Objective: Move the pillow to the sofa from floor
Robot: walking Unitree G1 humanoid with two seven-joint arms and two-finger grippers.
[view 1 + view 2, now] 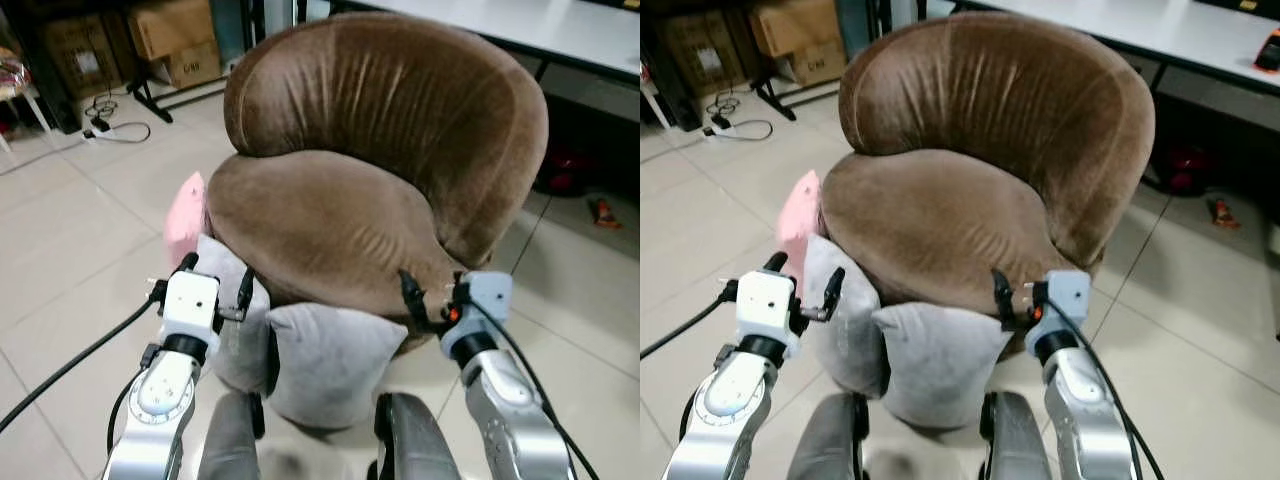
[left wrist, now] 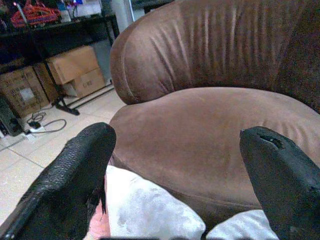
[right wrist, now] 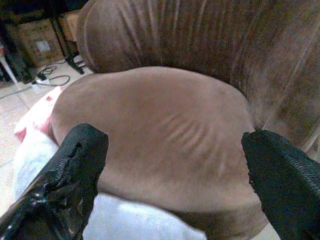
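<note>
A grey pillow (image 1: 325,360) stands on the tiled floor, leaning against the front of the brown round sofa (image 1: 330,215). A second grey pillow (image 1: 228,335) leans beside it on the left, and a pink pillow (image 1: 185,220) is wedged at the sofa's left side. My left gripper (image 1: 215,283) is open, held just above the left grey pillow (image 2: 145,212) by the seat's front edge. At the seat's front right, my right gripper (image 1: 432,297) is also open, above the pillow's right corner. Nothing is between either pair of fingers (image 3: 75,175).
Cardboard boxes (image 1: 175,40) and a power strip with cables (image 1: 105,128) lie at the back left. A white table (image 1: 560,30) stands behind the sofa on the right, with small items (image 1: 603,210) on the floor under it. Open tiled floor (image 1: 70,230) lies to the left.
</note>
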